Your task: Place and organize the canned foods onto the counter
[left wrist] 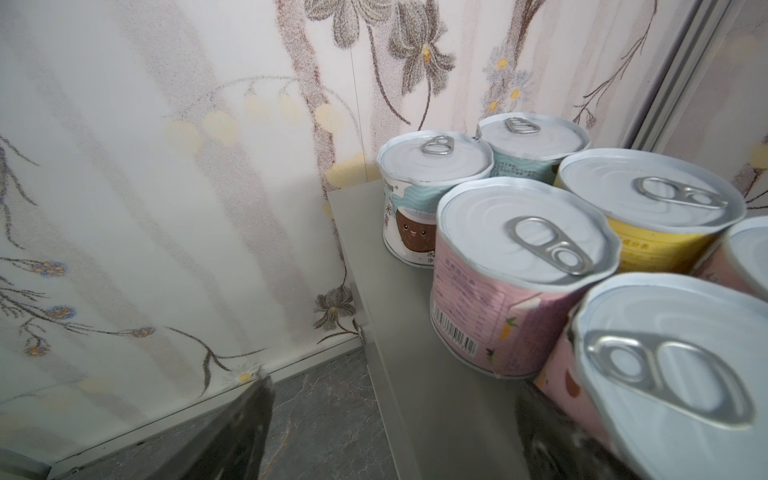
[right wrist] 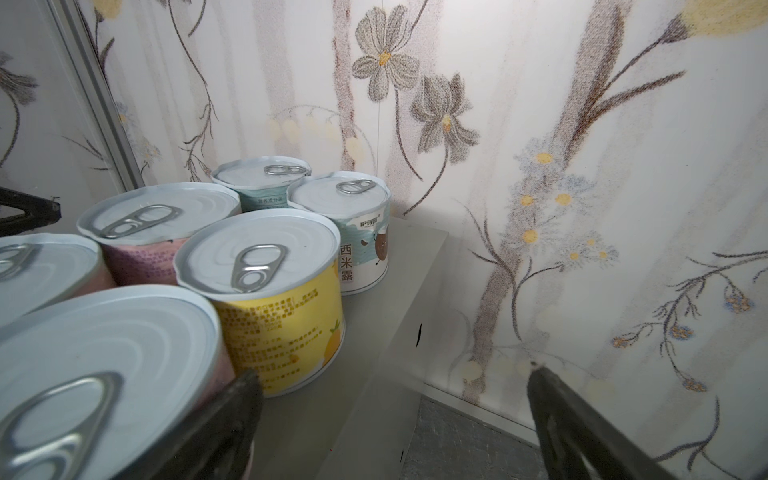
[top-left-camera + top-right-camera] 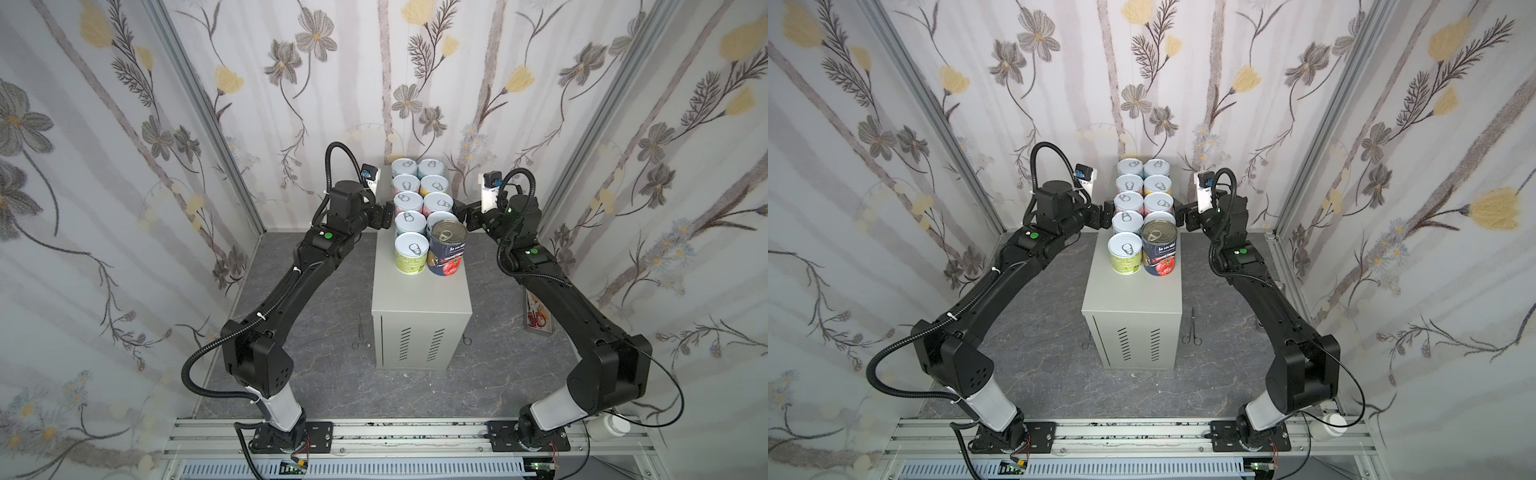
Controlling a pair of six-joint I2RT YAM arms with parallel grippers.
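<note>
1. Left wrist view: the left gripper (image 1: 399, 436) has its two black fingers spread wide, and nothing lies between them but the side edge of the tall light-grey metal cabinet that serves as the counter (image 1: 415, 374). The outer finger (image 1: 245, 419) hangs out over the dark floor. The inner one sits low beside the nearest short pink-labelled can with a white pull-tab lid (image 1: 673, 374); I cannot tell whether it touches.
2. In a top view, this gripper (image 3: 382, 216) stands just beside the left column of cans, about level with the third row from the wall, so the cans lie inward of it.
3. All ten canned foods stand upright on the rear part of the counter's flat top, two columns of five. The block's long axis runs from the front edge to the back wall. The short green-labelled can (image 3: 411, 253) and the taller dark-blue tomato can (image 3: 448, 249) close the front.
4. The right gripper (image 3: 463, 216) mirrors the left one, just beside the right column and behind the tomato can. In the right wrist view its fingers are also spread and empty: the inner finger (image 2: 224, 415) is by a white-lidded can, the outer off the counter's edge, and a short yellow-labelled can (image 2: 266, 291) stands ahead.
5. Both arms look equally near. Any squaring push would likely go inward, across the block's long axis.
</note>
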